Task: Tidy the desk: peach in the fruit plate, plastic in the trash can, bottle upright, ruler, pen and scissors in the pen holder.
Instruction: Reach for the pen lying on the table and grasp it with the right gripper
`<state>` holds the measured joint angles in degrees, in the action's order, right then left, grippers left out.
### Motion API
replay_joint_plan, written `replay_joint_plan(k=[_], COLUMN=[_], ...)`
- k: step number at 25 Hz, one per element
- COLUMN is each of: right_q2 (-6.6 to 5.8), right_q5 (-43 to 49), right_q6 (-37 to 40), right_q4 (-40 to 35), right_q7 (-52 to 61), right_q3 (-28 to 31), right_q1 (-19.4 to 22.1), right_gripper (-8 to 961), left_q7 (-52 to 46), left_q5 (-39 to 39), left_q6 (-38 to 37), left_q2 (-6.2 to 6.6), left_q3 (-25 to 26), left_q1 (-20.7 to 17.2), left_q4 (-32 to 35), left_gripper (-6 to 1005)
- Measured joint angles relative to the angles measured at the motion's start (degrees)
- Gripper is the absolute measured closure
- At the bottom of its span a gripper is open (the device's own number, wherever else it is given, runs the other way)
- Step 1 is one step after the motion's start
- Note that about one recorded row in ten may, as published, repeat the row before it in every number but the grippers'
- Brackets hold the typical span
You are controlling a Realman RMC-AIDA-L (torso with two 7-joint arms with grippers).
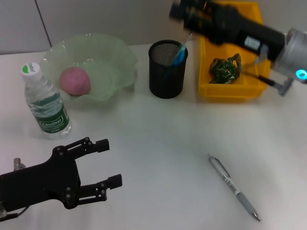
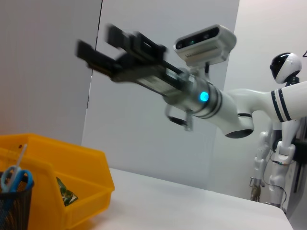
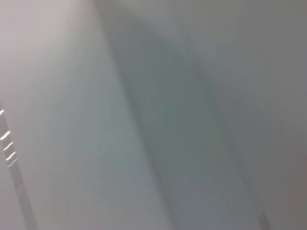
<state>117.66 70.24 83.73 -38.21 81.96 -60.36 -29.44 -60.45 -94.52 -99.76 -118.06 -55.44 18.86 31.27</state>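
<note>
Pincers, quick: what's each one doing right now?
Left pincer: open, empty, low over the desk.
Right pincer: open, empty, raised above the pen holder.

Right hand (image 1: 184, 12) blurred, cut off; right wrist view featureless.

You're looking at a black wire-mesh pen holder (image 1: 167, 69), a glossy yellow plastic bin (image 1: 230, 86), a translucent frosted green plate (image 1: 103, 62), a clear plastic bottle (image 1: 46, 103), all sitting on a smooth matt white table (image 1: 158, 158).

Left hand (image 1: 109, 163) low, fingers spread; right hand (image 1: 184, 8) raised, fingers apart
</note>
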Motion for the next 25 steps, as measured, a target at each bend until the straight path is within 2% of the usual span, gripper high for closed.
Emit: replay_joint_plan(k=[6,7,9,10,12,14,15,16,19,20,21,22,24,25], right_q2=[-0.72,-1.01,-1.09,-1.17,-1.18,-1.06,-0.66,-0.66,0.42,1.10,1.10,1.33,1.35,1.35], right_q5=[10.33,15.42,18.19,23.69,25.89,31.42,37.71,37.71,50.39,58.08,58.08,63.44,65.91,70.70], right_q6=[5.45,7.51,8.74,11.16,11.84,12.81,13.91,13.91,18.12,21.23,21.23,22.93,23.51,23.87], right_q4=[-8.00,-11.76,-13.40,-16.47,-18.00,-22.38,-26.86,-26.86,-32.91,-35.57,-35.57,-37.20,-37.65,-37.85], right_q7=[10.02,15.64,18.52,25.10,28.04,34.88,41.11,41.11,50.45,55.66,55.66,59.85,61.84,65.40], right_q3=[0.95,2.16,3.32,5.50,6.10,6.43,6.07,6.07,5.78,4.32,4.32,1.11,-0.92,-4.69], right_q1=[2.51,2.78,2.72,2.37,2.24,1.98,1.44,1.44,-1.55,-3.86,-3.86,-5.60,-6.50,-8.21], right_gripper=[301,301,301,301,302,303,303,304,305,305,305,306,307,307], left_q7=[0.66,1.04,2.29,2.96,3.16,3.20,3.20,3.20,3.20,3.19,3.15,3.14,3.13,3.14], left_q5=[0.04,0.04,0.05,0.00,-0.08,-0.31,-0.38,-0.38,-0.42,-0.44,-0.44,-0.44,-0.45,-0.41], left_q6=[-0.02,-0.06,-0.22,-0.37,-0.42,-0.45,-0.45,-0.45,-0.40,-0.31,-0.13,-0.02,0.47,0.65], left_q2=[-0.07,-0.07,-0.07,-0.07,-0.06,0.03,0.16,0.16,0.23,0.24,0.25,0.23,0.15,0.10], left_q3=[0.08,0.08,0.08,-0.02,-0.11,-0.28,-0.30,-0.30,-0.03,0.02,0.02,0.02,0.07,0.10], left_q1=[-0.19,-0.34,-0.61,-0.64,-0.65,-0.65,-0.66,-0.66,-0.72,-0.76,-0.88,-0.97,-1.67,-1.92], left_q4=[-0.04,-0.05,-0.07,-0.07,-0.07,-0.07,-0.07,-0.07,-0.07,-0.07,-0.09,-0.10,-0.16,-0.16], left_gripper=[158,158,158,158,158,158,158,158,158,157,157,157,157,157])
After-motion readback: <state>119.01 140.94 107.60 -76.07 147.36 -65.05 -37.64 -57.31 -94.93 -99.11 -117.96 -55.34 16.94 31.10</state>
